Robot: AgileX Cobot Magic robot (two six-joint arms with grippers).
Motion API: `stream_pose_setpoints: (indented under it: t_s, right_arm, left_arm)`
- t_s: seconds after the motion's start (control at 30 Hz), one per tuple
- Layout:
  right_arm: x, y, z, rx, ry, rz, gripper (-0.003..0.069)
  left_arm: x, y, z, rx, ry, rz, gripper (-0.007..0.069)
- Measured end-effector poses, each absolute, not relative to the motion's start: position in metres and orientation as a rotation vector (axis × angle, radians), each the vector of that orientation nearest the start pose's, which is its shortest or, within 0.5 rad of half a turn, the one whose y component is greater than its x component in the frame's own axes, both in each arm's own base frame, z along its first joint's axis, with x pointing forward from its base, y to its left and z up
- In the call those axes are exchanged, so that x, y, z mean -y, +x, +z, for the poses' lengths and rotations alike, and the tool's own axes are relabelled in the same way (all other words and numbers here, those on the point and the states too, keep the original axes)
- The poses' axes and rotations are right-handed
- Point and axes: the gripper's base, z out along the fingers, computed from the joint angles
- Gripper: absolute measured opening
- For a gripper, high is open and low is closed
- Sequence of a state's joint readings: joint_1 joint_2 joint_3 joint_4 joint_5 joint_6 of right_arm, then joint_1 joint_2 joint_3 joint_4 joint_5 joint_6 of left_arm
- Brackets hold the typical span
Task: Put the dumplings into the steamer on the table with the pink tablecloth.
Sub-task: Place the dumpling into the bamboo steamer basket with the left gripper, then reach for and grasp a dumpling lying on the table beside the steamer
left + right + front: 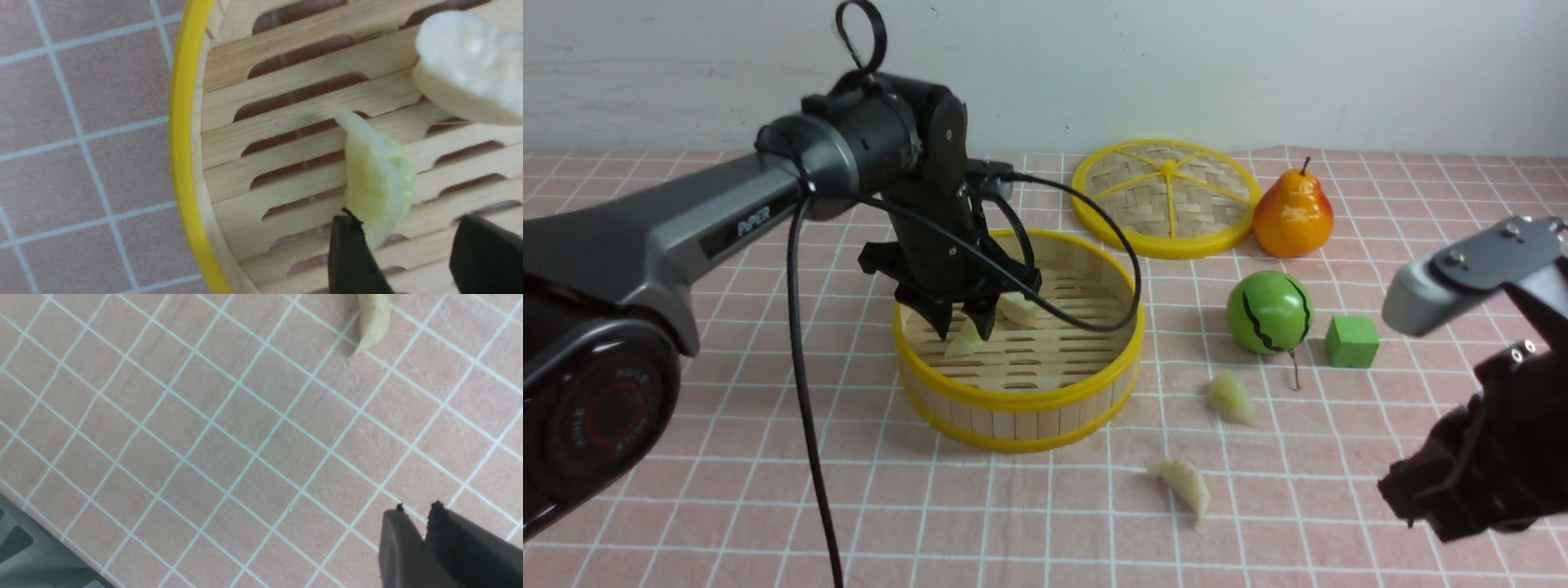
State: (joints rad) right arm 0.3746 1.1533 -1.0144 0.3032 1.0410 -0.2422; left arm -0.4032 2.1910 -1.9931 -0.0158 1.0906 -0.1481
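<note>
On the left part of the bench (727, 490), which the pink tablecloth (204, 437) covers, the left gripper (964, 327) reaches down into the steamer (1021, 400) with its jaws apart. A pale green dumpling (378, 183) touches one finger (351, 253) and is not squeezed. A whiter dumpling (466, 69) lies just beside it on the slats. Behind, to the right, lies the woven lid (1168, 196). Further right, two dumplings (1232, 398) (1183, 483) lie on the cloth near the green melon (1268, 313), the pear (1292, 214) and the green cube (1352, 341). At the far right, the right gripper (417, 510) hovers over bare cloth, its jaws almost together and holding nothing.
</note>
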Motion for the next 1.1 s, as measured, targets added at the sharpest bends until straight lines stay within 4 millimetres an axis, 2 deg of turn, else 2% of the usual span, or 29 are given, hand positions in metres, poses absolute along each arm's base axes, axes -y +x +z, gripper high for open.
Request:
stream_pose_setpoints:
  t_s: [0.07, 0.13, 0.17, 0.23, 0.3, 0.4, 0.47, 0.53, 0.67, 0.7, 0.8, 0.87, 0.9, 1.0, 1.07, 1.1]
  right_arm:
    - [-0.104, 0.201, 0.339, -2.552, -0.702, 0.435, 0.0105]
    - [-0.107, 0.209, 0.344, -2.537, -0.714, 0.423, 0.0105]
    - [-0.107, 0.210, 0.345, -2.535, -0.719, 0.419, 0.0105]
    - [-0.112, 0.224, 0.346, -2.518, -0.773, 0.398, 0.0105]
    - [-0.116, 0.233, 0.342, -2.525, -0.806, 0.392, 0.0105]
    - [-0.128, 0.243, 0.332, -2.549, -0.872, 0.383, 0.0105]
    - [-0.135, 0.246, 0.327, -2.557, -0.908, 0.376, 0.0105]
    - [-0.161, 0.250, 0.318, -2.550, -1.044, 0.339, 0.0105]
    - [-0.198, 0.252, 0.307, -2.525, -1.197, 0.293, 0.0117]
    - [-0.199, 0.253, 0.306, -2.525, -1.202, 0.290, 0.0117]
    - [-0.218, 0.262, 0.296, -2.553, -1.203, 0.257, 0.0160]
    - [-0.223, 0.271, 0.289, -2.577, -1.186, 0.238, 0.0209]
    - [-0.226, 0.276, 0.285, -2.590, -1.183, 0.221, 0.0248]
    - [-0.231, 0.286, 0.273, -2.613, -1.196, 0.184, 0.0355]
    - [-0.232, 0.289, 0.268, -2.623, -1.203, 0.169, 0.0395]
    - [-0.234, 0.293, 0.258, -2.639, -1.222, 0.131, 0.0461]
  left_arm:
    - [0.186, 0.432, 0.284, -2.686, 0.338, -0.189, 0.0335]
    - [0.181, 0.421, 0.317, -2.629, 0.329, -0.215, 0.0335]
    - [0.181, 0.419, 0.322, -2.622, 0.327, -0.220, 0.0335]
    - [0.171, 0.391, 0.374, -2.546, 0.317, -0.277, 0.0320]
    - [0.164, 0.369, 0.406, -2.495, 0.323, -0.321, 0.0297]
    - [0.152, 0.335, 0.447, -2.410, 0.349, -0.362, 0.0221]
    - [0.147, 0.323, 0.461, -2.372, 0.349, -0.373, 0.0188]
    - [0.136, 0.296, 0.480, -2.326, 0.345, -0.393, 0.0116]
    - [0.125, 0.263, 0.472, -2.368, 0.365, -0.417, 0.0022]
    - [0.123, 0.258, 0.474, -2.363, 0.368, -0.417, 0.0018]
    - [0.111, 0.227, 0.449, -2.441, 0.402, -0.401, -0.0013]
    - [0.102, 0.207, 0.437, -2.462, 0.401, -0.396, -0.0013]
    - [0.095, 0.191, 0.430, -2.459, 0.398, -0.398, -0.0013]
    - [0.083, 0.162, 0.418, -2.445, 0.392, -0.416, -0.0013]
    - [0.079, 0.151, 0.411, -2.447, 0.390, -0.424, -0.0013]
    - [0.075, 0.137, 0.402, -2.449, 0.389, -0.442, -0.0013]
